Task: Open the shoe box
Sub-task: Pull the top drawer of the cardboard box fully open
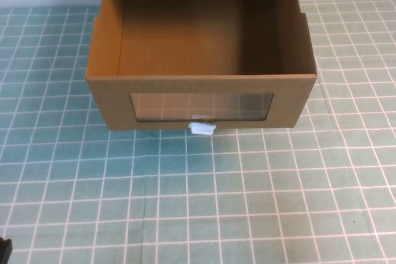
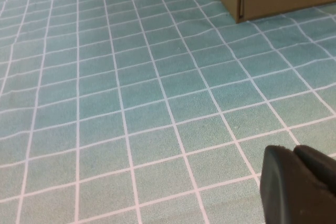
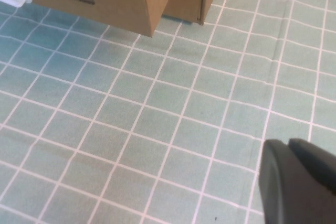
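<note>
While the brown cardboard shoe box [image 1: 201, 100] with a clear front window sits at the far middle of the green, white-gridded tablecloth [image 1: 198, 202], its drawer stands drawn out toward the robot, open on top, with a small white plastic tab [image 1: 202, 128] under the window. The left gripper [image 2: 293, 153] hangs over the cloth, well apart from the box, fingers pressed together on nothing. The right gripper [image 3: 287, 148] hangs likewise off the box's right front corner, closed and holding nothing.

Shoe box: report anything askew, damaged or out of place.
Nothing stands out. The shoe box drawer sits pulled out, square, with its white pull tab intact. The left gripper and right gripper hover over the mat, away from it.
</note>
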